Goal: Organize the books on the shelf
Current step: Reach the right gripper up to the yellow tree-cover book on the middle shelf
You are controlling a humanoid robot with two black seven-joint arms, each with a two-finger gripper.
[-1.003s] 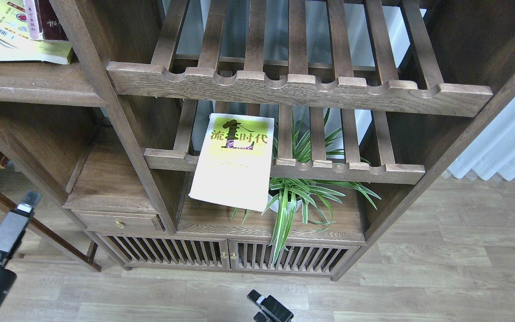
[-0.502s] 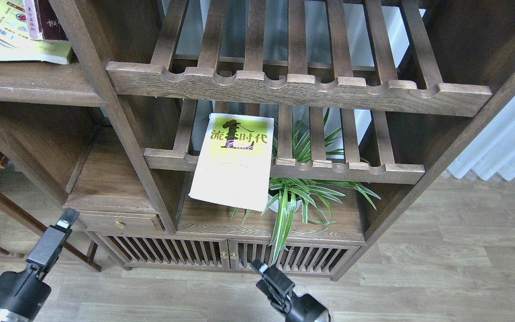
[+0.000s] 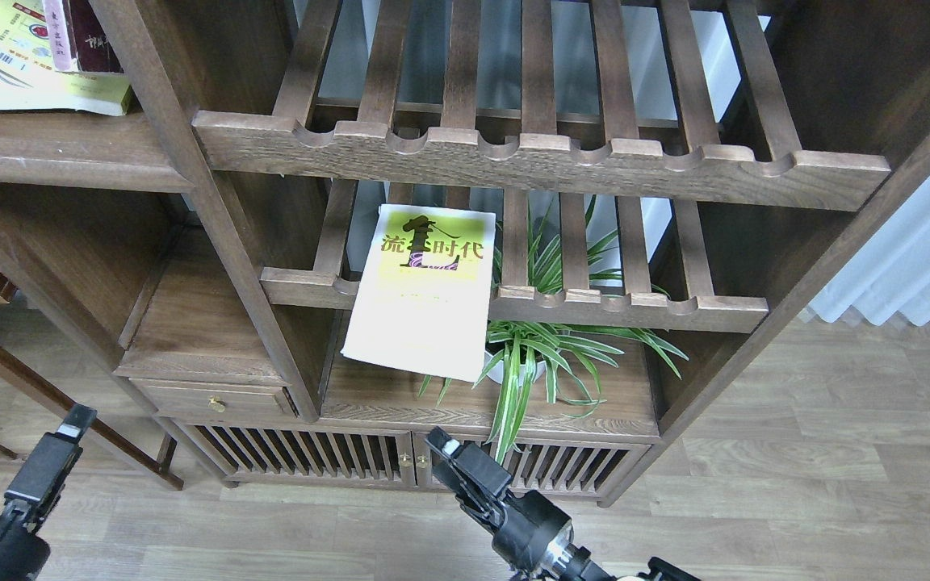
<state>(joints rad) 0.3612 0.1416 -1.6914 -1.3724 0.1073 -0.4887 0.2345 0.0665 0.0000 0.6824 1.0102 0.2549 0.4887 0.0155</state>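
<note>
A yellow-green-and-white book (image 3: 422, 292) lies face up on the lower slatted rack (image 3: 626, 307), its near end hanging over the front rail. On the solid shelf board (image 3: 61, 153) at the top left, a maroon book (image 3: 95, 34) and a colourful-covered book (image 3: 5, 36) rest on a thick pale book (image 3: 45, 95), all partly cut off by the frame edge. My left gripper (image 3: 76, 418) is low at the bottom left, far below that shelf. My right gripper (image 3: 437, 440) is at the bottom centre, in front of the cabinet doors and below the yellow-green book. Both are dark and narrow, and hold nothing that I can see.
A spider plant (image 3: 529, 355) in a white pot stands on the board under the lower rack, right of the book. An upper slatted rack (image 3: 538, 157) overhangs it. A small drawer (image 3: 215, 399) and slatted cabinet doors (image 3: 312, 456) are below. Wooden floor lies in front.
My right gripper has risen from the bottom edge, up and to the left, toward the cabinet. My left gripper swung right, then dropped back down and left. The books have not moved.
</note>
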